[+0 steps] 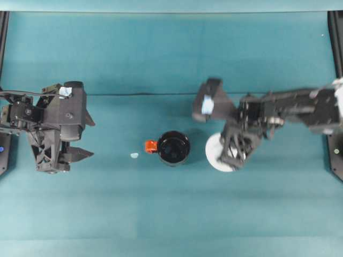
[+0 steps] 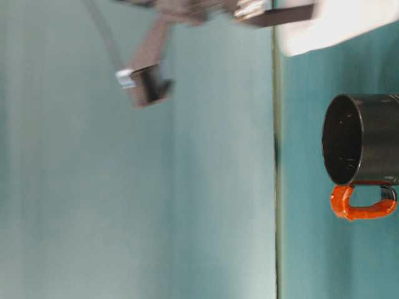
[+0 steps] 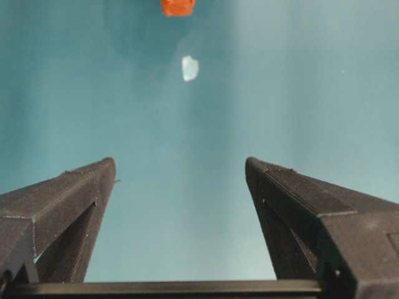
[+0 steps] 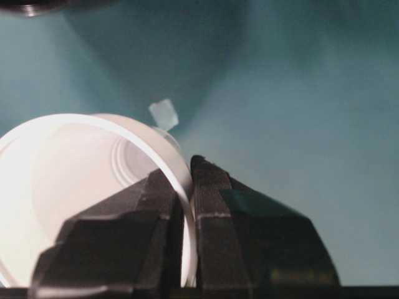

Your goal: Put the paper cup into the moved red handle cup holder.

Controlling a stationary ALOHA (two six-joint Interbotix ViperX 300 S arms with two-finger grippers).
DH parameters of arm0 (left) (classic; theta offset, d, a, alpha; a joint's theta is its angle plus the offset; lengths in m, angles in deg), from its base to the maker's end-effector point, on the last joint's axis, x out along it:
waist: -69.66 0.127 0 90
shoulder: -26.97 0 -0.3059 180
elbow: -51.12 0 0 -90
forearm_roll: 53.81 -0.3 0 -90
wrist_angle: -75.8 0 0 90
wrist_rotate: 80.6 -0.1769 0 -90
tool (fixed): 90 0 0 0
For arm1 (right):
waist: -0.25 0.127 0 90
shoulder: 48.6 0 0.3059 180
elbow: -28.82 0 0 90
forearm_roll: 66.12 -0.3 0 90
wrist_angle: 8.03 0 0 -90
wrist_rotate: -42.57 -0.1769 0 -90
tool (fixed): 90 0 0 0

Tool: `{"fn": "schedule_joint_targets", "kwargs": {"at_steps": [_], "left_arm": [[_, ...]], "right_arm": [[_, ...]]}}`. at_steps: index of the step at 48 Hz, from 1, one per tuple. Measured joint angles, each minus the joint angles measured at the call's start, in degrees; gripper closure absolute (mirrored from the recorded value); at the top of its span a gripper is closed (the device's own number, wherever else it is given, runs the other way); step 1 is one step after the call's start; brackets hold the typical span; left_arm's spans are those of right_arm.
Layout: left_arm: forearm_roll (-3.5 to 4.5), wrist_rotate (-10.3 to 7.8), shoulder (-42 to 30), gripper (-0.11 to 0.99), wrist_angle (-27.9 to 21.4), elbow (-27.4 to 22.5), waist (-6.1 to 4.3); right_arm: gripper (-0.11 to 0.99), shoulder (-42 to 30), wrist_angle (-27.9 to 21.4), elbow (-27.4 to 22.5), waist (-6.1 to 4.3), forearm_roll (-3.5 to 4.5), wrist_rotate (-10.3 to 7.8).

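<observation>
No readable text, labels or numbers.

Paper cup (image 4: 75, 187), red handle cup holder (image 1: 173, 148), teal table (image 1: 161, 214): all plain, unmarked surfaces. Pale tags on both arms look blank, though they are too small and blurred to be sure. Both grippers carry no lettering either.

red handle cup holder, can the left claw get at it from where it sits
Probably yes. The left claw is open and faces the red handle cup holder across bare table, with just a small pale scrap between them.
</observation>
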Motion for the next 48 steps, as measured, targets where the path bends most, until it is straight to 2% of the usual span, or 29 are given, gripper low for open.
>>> {"fn": "schedule_joint_targets", "kwargs": {"at_steps": [3, 7, 13, 24, 33, 39, 48], "left_arm": [[0.00, 0.00, 0.00, -0.05, 0.00, 0.00, 0.09], [0.00, 0.00, 0.00, -0.05, 0.00, 0.00, 0.09], [0.09, 0.00, 0.00, -0.05, 0.09, 0.00, 0.09], [0.00, 0.00, 0.00, -0.05, 0.09, 0.00, 0.00], [0.00, 0.00, 0.09, -0.05, 0.09, 0.00, 0.00], [0.09, 0.00, 0.00, -0.05, 0.09, 0.00, 0.00], [0.00, 0.00, 0.09, -0.05, 0.00, 0.00, 0.00]], "right_arm": [[0.97, 1.67, -2.29, -1.41, -1.41, 0.00, 0.00], [0.97, 3.60, -4.66, -2.81, -2.11, 0.00, 0.00], [0.97, 5.19, -6.06, -4.04, -1.93, -0.09, -0.18], [0.97, 5.10, -5.71, -8.17, -1.76, -0.18, -0.88], [0.98, 1.14, -4.57, -15.12, -1.41, 0.00, -0.88], [0.97, -2.11, -4.57, -18.98, -0.79, 0.00, -0.70], [0.98, -6.50, -4.75, -22.50, -0.26, 0.00, -0.26]]}}
